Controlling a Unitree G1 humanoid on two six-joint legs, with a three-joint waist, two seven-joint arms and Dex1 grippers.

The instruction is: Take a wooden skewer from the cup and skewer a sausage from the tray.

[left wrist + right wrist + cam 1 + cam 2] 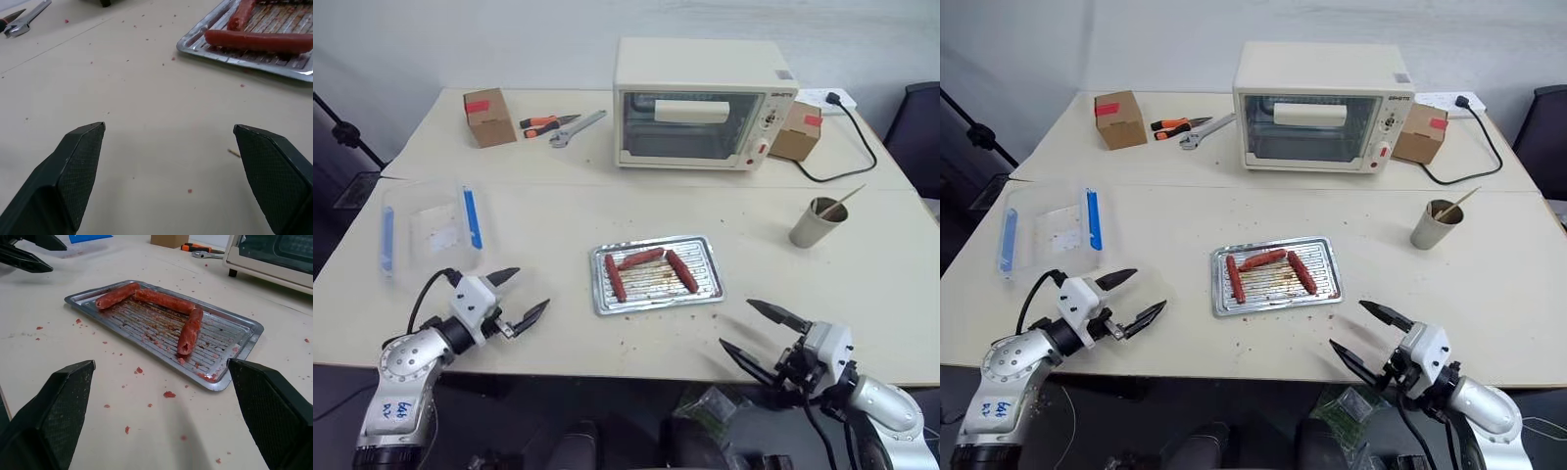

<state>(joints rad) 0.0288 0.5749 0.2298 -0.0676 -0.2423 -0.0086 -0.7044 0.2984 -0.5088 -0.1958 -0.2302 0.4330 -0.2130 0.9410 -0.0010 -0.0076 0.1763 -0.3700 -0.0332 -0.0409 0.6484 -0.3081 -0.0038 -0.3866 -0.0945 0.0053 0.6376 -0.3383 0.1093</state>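
The tray [656,275] is set mid-bench [558,211], with three sausages [640,258] in it. The cup [817,222], a skewer [842,200] in it, is placed to its right; the oven [703,103] behind; the box [431,230] to its left.

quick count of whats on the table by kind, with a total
sausages: 3
tray: 1
cup: 1
toaster oven: 1
cardboard boxes: 2
clear plastic box: 1
wrench: 1
orange-handled pliers: 1
total: 11
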